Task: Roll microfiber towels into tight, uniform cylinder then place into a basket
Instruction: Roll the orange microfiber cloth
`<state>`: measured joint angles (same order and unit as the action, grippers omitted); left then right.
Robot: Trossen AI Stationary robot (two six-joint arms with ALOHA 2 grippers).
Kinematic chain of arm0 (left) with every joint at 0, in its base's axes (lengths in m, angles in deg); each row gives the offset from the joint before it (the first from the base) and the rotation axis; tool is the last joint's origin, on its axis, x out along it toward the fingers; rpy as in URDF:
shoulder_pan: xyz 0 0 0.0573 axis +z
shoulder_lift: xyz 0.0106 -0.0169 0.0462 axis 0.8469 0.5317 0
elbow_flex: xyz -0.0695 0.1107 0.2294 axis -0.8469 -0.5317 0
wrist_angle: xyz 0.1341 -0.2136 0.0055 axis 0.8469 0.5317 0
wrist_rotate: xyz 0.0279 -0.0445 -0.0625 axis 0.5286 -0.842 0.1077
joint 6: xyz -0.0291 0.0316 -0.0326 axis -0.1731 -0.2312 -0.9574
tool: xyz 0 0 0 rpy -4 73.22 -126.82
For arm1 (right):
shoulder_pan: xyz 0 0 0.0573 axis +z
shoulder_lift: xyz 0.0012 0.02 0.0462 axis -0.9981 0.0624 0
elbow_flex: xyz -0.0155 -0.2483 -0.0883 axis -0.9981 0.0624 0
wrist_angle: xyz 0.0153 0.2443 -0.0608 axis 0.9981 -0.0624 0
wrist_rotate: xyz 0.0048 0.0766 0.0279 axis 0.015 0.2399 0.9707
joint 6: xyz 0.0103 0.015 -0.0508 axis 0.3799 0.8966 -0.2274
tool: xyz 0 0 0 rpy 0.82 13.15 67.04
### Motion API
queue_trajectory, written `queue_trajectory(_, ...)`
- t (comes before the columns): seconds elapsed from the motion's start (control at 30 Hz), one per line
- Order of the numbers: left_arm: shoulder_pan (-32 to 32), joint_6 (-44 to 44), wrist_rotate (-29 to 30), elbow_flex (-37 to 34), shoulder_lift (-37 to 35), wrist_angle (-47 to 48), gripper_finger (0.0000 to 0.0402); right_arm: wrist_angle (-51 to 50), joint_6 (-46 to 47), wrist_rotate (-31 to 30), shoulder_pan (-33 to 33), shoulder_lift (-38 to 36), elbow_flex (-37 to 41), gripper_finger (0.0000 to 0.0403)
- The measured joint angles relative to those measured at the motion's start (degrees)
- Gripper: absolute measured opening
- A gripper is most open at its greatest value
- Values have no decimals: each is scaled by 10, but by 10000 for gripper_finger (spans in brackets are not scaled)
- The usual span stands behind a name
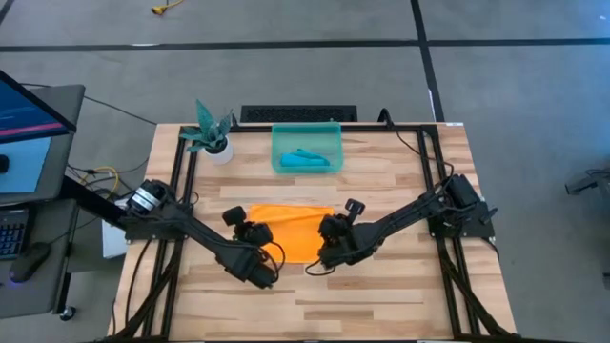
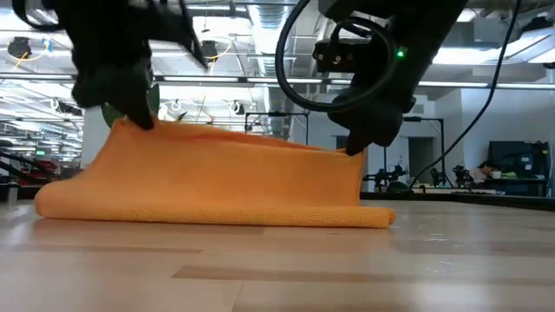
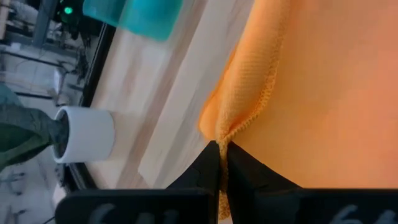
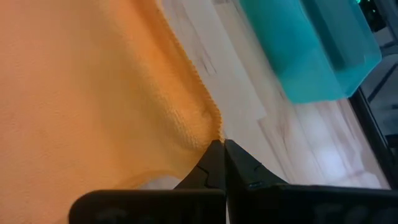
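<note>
The soft square microfiber towel (image 1: 291,229) pinched between the two black grippers is a plain orange-yellow with a fine woven texture and a stitched edge of the same colour. Beyond the grippers, the small rectangular plastic basket (image 1: 306,131) is translucent teal-green, and the rolled cloth (image 1: 307,158) inside it is a deeper teal-blue. The wooden table (image 1: 400,295) under them has pale planks with light brown streaks, and the round pot (image 1: 220,148) is white with a dark teal-green plant (image 1: 206,126).

Orange towel (image 1: 291,229) folded, far edge lifted; teal towel (image 1: 307,158) inside basket (image 1: 282,152).
</note>
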<state>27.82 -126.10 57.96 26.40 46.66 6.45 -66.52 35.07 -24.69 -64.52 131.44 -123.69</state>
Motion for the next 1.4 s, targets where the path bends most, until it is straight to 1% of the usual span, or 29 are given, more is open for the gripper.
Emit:
queue_trajectory(0.07,8,0,-3,-26,0,-14,2,1,0,0,0,0,0,6)
queue_trajectory(0.13,15,10,-3,-57,0,-49,2,4,0,0,1,0,0,6)
queue_trajectory(0.23,24,15,17,-97,0,-89,2,8,0,0,1,0,0,6)
queue_trajectory(0.4,45,28,1,-133,0,-133,2,14,0,0,-1,0,0,7)
queue_trajectory(0.5,53,39,1,-146,0,-168,2,18,0,10,-4,0,0,7)
queue_trajectory(0.67,65,96,-3,-150,0,-224,2,22,-3,19,-6,0,0,7)
queue_trajectory(0.77,73,116,-10,-150,0,-239,2,23,-4,19,-6,0,0,7)
queue_trajectory(0.9,83,118,-22,-150,0,-243,6,23,-4,19,-7,0,0,8)
queue_trajectory(1.07,91,118,-26,-150,0,-248,37,24,-4,41,-13,0,0,27)
queue_trajectory(1.3,94,119,-26,-150,0,-247,109,24,-4,43,-27,0,0,62)
queue_trajectory(1.4,95,139,-53,-150,0,-238,129,24,-5,44,-37,0,0,79)
